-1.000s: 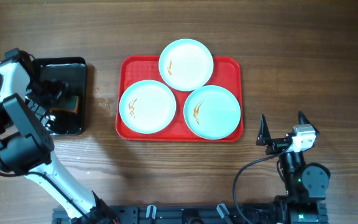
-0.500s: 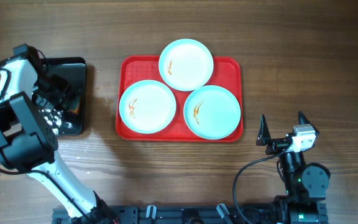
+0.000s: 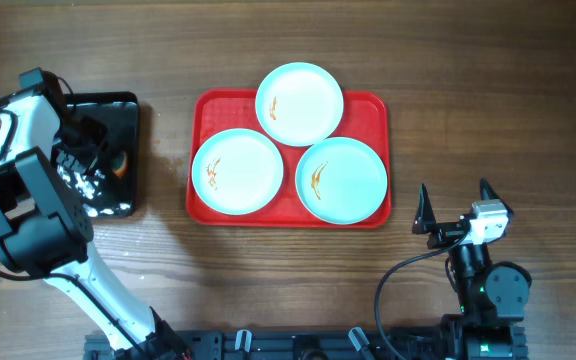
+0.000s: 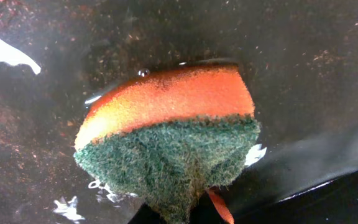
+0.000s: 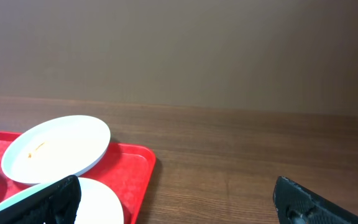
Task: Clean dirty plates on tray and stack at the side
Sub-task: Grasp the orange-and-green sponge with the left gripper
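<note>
Three plates [image 3: 299, 103] on tray [image 3: 373, 105]: left pincer [image 3: 98, 160] well to their left, clamped on sponge [image 4: 173, 124] in black tray [image 3: 118, 105]; right pincer [image 3: 454, 188] nearby, agape, empty.

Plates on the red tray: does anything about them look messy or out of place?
Yes. All three carry orange-brown smears: the left plate, the right plate and the far plate. The far plate also sticks out past the rim of the tray, while the other two sit within it.
</note>
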Motion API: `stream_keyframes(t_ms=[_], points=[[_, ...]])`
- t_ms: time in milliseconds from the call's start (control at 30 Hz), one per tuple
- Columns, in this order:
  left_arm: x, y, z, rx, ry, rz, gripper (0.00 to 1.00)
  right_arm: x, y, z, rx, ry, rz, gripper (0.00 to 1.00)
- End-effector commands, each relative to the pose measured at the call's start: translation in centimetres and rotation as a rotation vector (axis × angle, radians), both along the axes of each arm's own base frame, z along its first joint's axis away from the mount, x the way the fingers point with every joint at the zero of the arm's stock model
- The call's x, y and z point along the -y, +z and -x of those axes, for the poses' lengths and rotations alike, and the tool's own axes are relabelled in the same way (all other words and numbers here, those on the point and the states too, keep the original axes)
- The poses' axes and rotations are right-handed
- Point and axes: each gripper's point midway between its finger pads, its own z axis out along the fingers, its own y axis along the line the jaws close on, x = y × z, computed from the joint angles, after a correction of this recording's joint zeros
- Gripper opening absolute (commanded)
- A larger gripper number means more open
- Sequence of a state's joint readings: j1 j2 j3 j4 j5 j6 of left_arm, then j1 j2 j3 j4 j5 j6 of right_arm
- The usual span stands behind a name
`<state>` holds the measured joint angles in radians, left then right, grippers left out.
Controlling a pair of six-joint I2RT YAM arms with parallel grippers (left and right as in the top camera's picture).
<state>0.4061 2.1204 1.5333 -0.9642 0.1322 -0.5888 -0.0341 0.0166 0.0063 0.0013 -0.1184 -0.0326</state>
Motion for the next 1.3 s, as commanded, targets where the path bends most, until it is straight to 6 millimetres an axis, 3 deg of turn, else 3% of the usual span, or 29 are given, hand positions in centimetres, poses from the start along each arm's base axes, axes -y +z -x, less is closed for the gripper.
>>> stream_keyframes(t_ms=[0,33,367,433,500,700,967,1033,1100,1267], points=[[-1.1,2.9,-1.3,0.081,0.002,-0.038,0.78,0.4,0.2,0.0,0.011,-0.021,0.018,1.0],[-1.1,3.0,-1.3,0.084,0.002,-0.039,1.0,0.4,0.2,0.0,0.012,-0.021,0.018,1.0],[0.2,2.8,0.7,0.003,-0.004,0.005,1.0,0.4,0.2,0.0,0.011,-0.021,0.018,1.0],[0.4,2.6,0.8,-0.004,-0.006,0.008,0.95,0.4,0.2,0.0,0.011,-0.021,0.017,1.0],[0.6,2.3,1.0,-0.008,-0.008,0.01,0.79,0.4,0.2,0.0,0.011,-0.02,0.017,1.0],[0.8,1.1,0.9,0.005,-0.013,0.003,0.55,0.4,0.2,0.0,0.011,-0.021,0.018,1.0],[0.8,0.7,1.1,0.002,-0.01,0.005,0.57,0.4,0.2,0.0,0.011,-0.021,0.018,1.0],[0.9,0.6,1.2,0.0,-0.01,0.006,0.65,0.4,0.2,0.0,0.011,-0.021,0.018,1.0],[0.9,0.5,1.2,-0.001,-0.011,0.006,0.66,0.4,0.2,0.0,0.011,-0.021,0.018,1.0],[1.2,-0.3,1.4,0.0,-0.016,0.006,0.56,0.4,0.2,0.0,0.012,-0.021,0.018,1.0]])
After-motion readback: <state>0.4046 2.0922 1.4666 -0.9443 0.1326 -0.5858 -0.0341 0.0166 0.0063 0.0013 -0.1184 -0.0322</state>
